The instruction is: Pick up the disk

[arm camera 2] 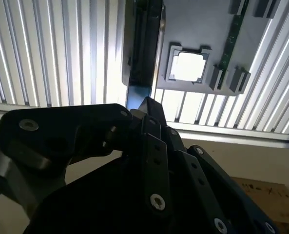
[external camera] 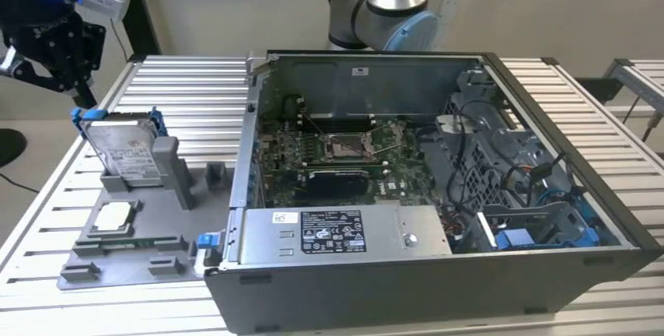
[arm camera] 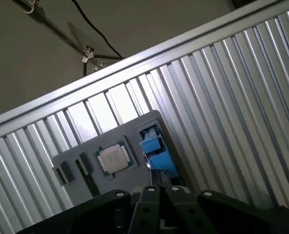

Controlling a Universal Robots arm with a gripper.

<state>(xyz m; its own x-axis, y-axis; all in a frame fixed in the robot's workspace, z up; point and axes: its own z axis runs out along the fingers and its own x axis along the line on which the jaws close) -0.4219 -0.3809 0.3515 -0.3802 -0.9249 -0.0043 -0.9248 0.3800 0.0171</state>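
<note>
Disk [external camera: 124, 149] upright in grey holder [external camera: 179, 176] on desk [external camera: 186, 79]. Gripper [external camera: 87, 103] at top corner of its blue bracket [external camera: 81, 116]; it is closed. Risk: a corner-only hold could let disk twist, jam in holder, or slip.

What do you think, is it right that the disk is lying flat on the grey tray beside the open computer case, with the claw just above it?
No. The exterior view shows the disk standing upright on edge in the grey tray, not flat. The rest holds: the tray is beside the open computer case, the claw just above the disk.
</note>
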